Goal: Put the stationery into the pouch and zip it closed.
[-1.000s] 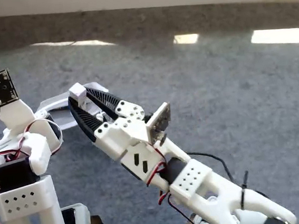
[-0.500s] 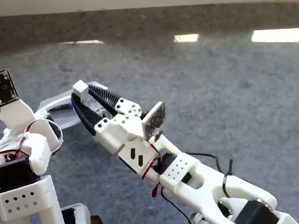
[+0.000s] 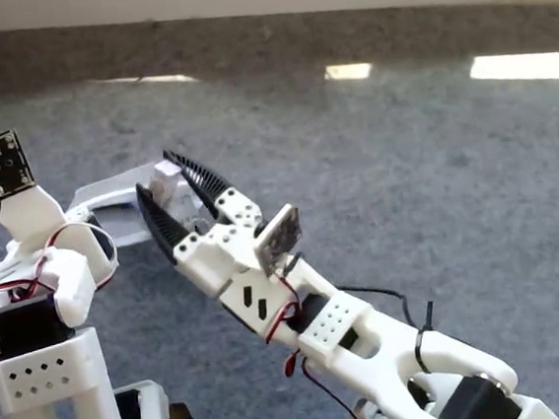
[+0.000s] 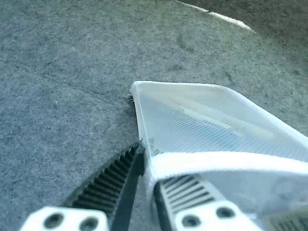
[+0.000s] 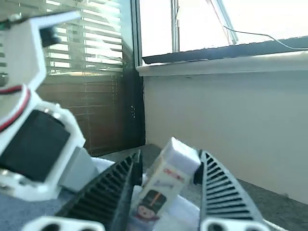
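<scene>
Pouch (image 4: 202,125) of white mesh is held up above the grey bench (image 3: 436,185), with pale, long items faintly visible through its mesh in the left wrist view. Left gripper (image 4: 147,163) is clamped on the pouch's white edge band, one dark toothed finger (image 4: 113,180) outside and the other under the mesh. In the high view the pouch (image 3: 110,198) sits just beyond the left arm (image 3: 44,282). Right gripper (image 3: 157,176) is part open around a small white eraser (image 3: 169,182), which stands between its black toothed fingers and overlaps the pouch's rim; contact with the pouch cannot be told. In the right wrist view the eraser (image 5: 166,185) is tilted and bears a printed figure.
</scene>
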